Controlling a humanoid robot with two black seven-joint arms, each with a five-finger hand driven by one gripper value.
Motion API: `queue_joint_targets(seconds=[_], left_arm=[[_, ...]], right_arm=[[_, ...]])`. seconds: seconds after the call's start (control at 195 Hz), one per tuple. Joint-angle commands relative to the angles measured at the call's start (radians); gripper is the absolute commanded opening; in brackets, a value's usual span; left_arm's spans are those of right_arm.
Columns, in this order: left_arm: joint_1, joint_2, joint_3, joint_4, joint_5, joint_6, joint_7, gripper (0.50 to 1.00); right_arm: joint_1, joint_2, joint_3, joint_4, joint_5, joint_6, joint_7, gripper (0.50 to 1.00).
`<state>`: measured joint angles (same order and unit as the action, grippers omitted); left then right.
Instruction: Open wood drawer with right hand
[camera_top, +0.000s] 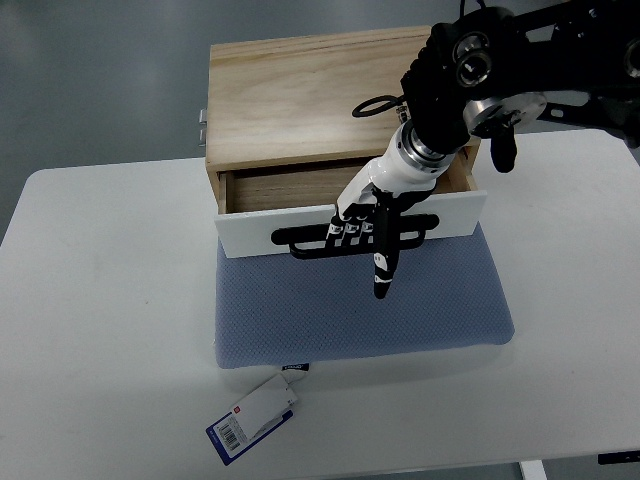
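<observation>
The wooden box sits at the far side of the white table, and its drawer is pulled partway out toward the robot, so a strip of its inside shows behind the white front panel. What can be seen of the drawer's interior is bare wood; the right part is hidden under the arm. The right hand comes down from the upper right of the picture, its black arm crossing over the top of the box, and it rests right on the drawer front: the fingers are curled around the black handle that runs across the panel, gripping it near its middle, while one dark finger sticks out straight past the handle toward the robot's side. Under the open drawer front lies a blue-grey cushion, flat on the table, with the drawer hanging over its far edge. A white and blue tag lies on the table just beside the cushion's near left corner.
</observation>
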<state>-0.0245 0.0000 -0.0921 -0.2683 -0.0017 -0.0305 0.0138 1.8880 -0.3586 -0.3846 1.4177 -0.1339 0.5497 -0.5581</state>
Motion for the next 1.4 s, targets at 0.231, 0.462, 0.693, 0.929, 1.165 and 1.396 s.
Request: queue_joint_targets(seconds=[0.231,0.462,0.693,0.929,1.165,1.396], left_arm=[[0.000,0.000,0.000,0.001,0.000,0.000,0.000,1.000],[0.000,0.000,0.000,0.001,0.000,0.001,0.000,1.000],[0.000,0.000,0.000,0.001,0.000,0.001,0.000,1.000],[0.000,0.000,0.000,0.001,0.000,0.001,0.000,1.000],[0.000,0.000,0.003,0.000,0.002,0.000,0.000,1.000],[0.000,0.000,0.003,-0.008,0.003,0.000,0.002,1.000]], right_arm=[[0.003,-0.068,0.001,0.063,0.005,0.053,0.000,0.944],[0.037,-0.111,0.001,0.113,0.027,0.061,0.000,0.944],[0.063,-0.143,0.015,0.142,0.057,0.061,0.000,0.944],[0.092,-0.184,0.066,0.141,0.080,0.061,-0.002,0.944],[0.091,-0.295,0.205,0.020,0.092,0.061,0.001,0.944],[-0.118,-0.375,0.461,-0.275,0.088,0.032,0.147,0.944]])
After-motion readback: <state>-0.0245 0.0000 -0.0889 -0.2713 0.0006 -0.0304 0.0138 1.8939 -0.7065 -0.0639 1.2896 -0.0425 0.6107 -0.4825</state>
